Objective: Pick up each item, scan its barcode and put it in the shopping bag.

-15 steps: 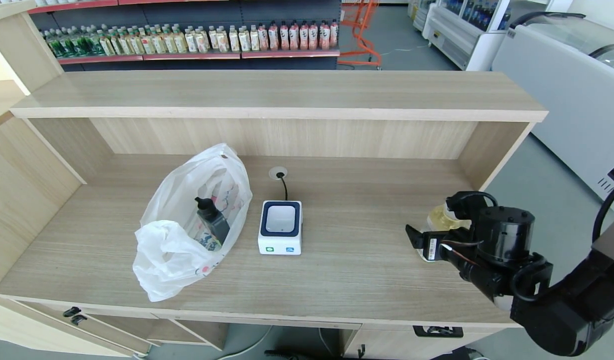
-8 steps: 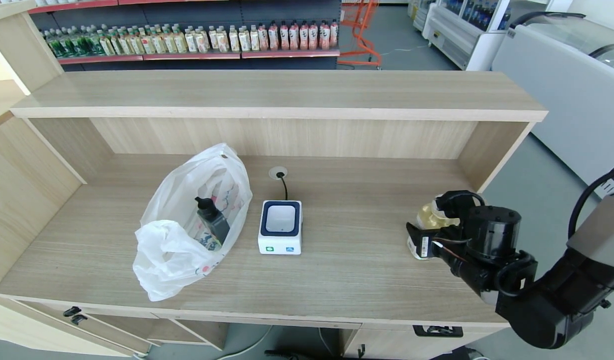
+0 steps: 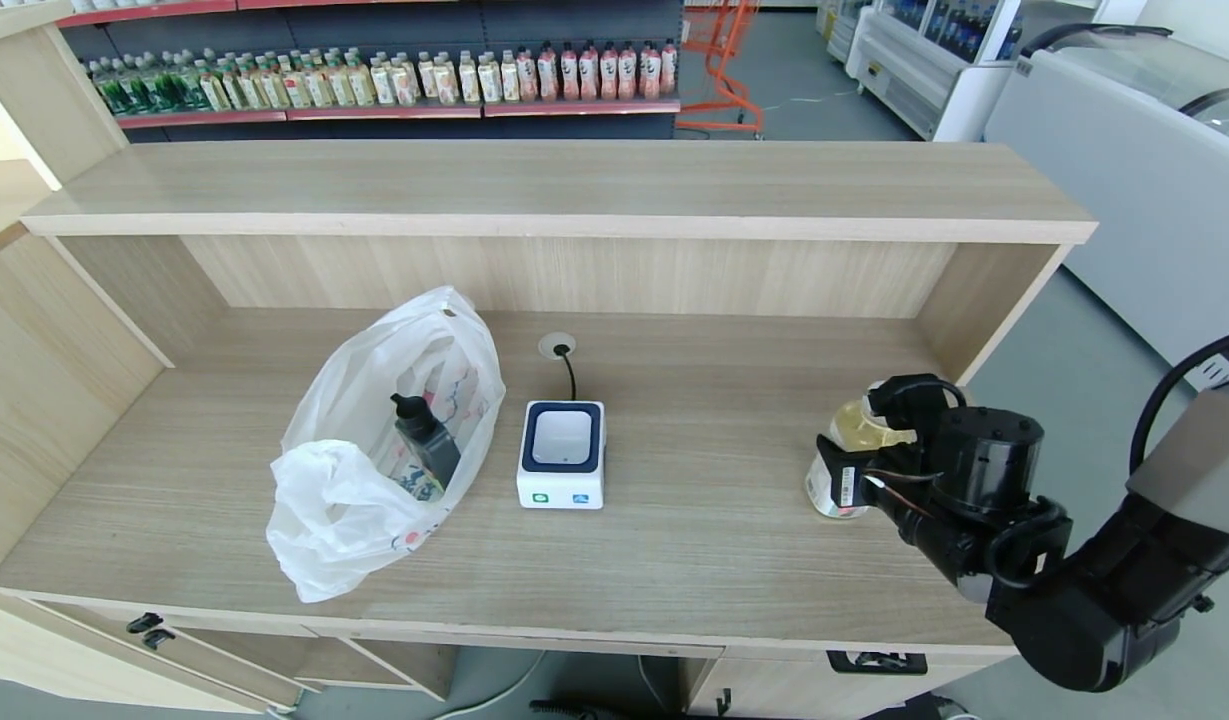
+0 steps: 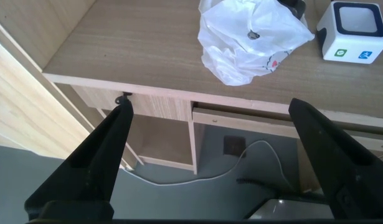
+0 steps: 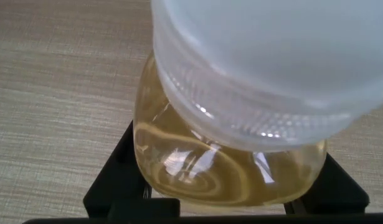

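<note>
Amber jar (image 3: 830,497) in right claw (image 3: 860,428); head view shows barcode (image 3: 847,486)

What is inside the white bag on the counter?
A dark bottle with a black top leans inside the shopping bag. Crumpled plastic covers its bottom, so anything lying deeper in the bag is hidden.
</note>
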You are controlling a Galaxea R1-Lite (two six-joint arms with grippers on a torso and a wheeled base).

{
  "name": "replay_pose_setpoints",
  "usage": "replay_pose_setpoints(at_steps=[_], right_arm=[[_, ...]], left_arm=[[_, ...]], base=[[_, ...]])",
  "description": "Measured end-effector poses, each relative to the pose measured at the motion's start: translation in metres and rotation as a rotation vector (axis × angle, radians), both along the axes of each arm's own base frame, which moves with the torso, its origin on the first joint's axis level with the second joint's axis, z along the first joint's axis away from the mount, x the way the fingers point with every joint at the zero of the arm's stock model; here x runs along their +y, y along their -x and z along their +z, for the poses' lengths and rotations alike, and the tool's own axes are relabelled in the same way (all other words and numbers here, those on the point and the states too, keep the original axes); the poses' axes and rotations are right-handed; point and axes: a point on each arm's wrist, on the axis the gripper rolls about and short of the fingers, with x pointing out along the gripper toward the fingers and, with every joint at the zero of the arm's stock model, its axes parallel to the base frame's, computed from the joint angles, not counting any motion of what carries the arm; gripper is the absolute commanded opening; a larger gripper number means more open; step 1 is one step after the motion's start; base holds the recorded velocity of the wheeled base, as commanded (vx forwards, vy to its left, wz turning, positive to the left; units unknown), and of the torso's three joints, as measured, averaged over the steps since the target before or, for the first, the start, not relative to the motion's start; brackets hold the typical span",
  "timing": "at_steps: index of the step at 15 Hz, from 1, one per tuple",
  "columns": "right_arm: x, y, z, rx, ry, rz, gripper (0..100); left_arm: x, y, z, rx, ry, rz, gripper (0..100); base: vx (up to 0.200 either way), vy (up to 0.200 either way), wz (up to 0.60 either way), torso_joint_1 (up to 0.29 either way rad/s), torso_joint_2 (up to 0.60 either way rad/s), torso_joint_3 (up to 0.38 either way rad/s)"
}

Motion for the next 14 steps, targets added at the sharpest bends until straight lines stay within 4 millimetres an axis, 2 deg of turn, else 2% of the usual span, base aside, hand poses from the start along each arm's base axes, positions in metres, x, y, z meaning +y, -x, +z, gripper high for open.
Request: replay_pose_setpoints(at_steps=[4, 7, 10, 12, 14], right_arm=[[-0.001, 0.001, 0.003, 0.001, -0.011, 0.035, 0], [0.001, 0.004, 0.039, -0.015, -0.089, 0.296, 0], [0.001, 0.032, 0.089, 0.041, -0.244, 0.684, 0], [-0.002, 0.055, 0.113, 0.076, -0.304, 0.859, 0], [0.004, 0.079, 0.129, 0.118, -0.344, 0.977, 0]], left_arm=[[0.000, 0.000, 0.000, 0.000, 0.000, 0.000, 100], [0.000, 0.000, 0.000, -0.001, 0.000, 0.000, 100], [0.000, 0.000, 0.000, 0.000, 0.000, 0.000, 100], [0.000, 0.000, 0.000, 0.000, 0.000, 0.000, 100], [0.000, 0.000, 0.000, 0.000, 0.000, 0.000, 100]], base=[[0.000, 0.000, 0.00, 0.000, 0.00, 0.000], [0.000, 0.000, 0.00, 0.000, 0.00, 0.000], [0.000, 0.000, 0.00, 0.000, 0.00, 0.000], [0.000, 0.000, 0.00, 0.000, 0.00, 0.000], [0.000, 0.000, 0.00, 0.000, 0.00, 0.000]])
